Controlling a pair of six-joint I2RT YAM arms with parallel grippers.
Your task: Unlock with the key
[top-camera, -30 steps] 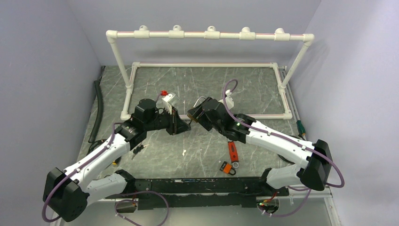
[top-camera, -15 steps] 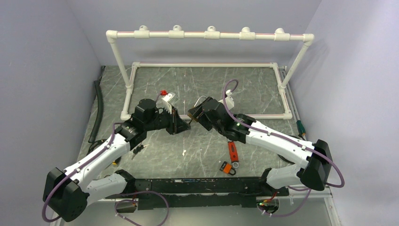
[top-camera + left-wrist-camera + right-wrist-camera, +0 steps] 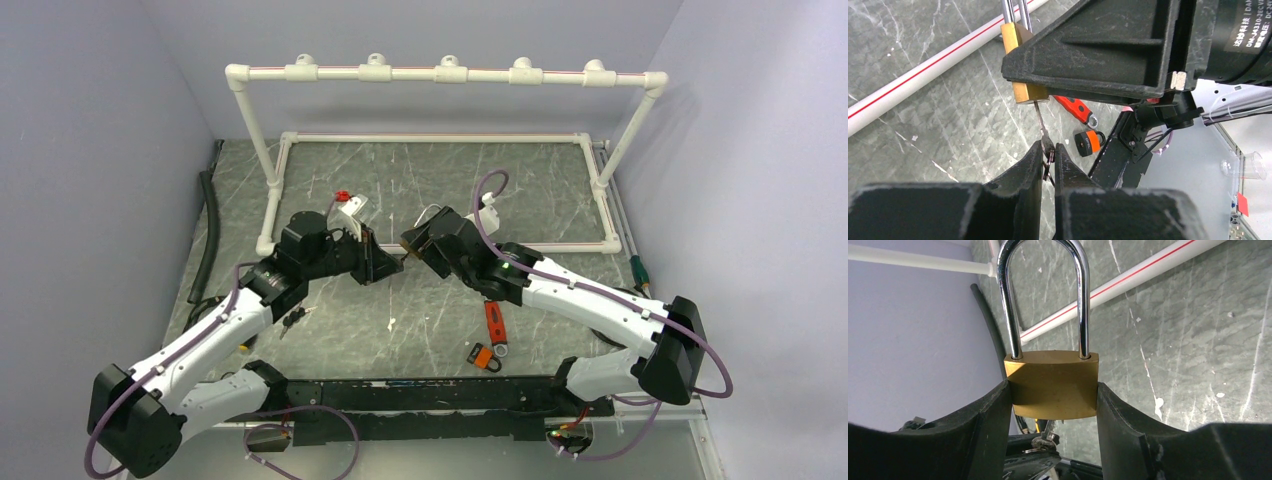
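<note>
The padlock [image 3: 1052,382] sits in the right pincer [image 3: 1052,396]. The key [image 3: 1040,122], in the left pincer [image 3: 1048,151], meets its underside; pipe frame [image 3: 440,137] lies behind it.

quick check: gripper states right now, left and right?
Left gripper: closed, pinching the key.
Right gripper: closed on the brass padlock, clamping its body.

Two end effectors show: the left end effector [image 3: 1049,150] and the right end effector [image 3: 1053,387]. There are two padlocks, a brass padlock [image 3: 1050,375] and an orange padlock [image 3: 483,356], plus one held key [image 3: 1040,120], one small bunch of keys, one red-handled tool [image 3: 494,318] and one white pipe frame [image 3: 440,74].
</note>
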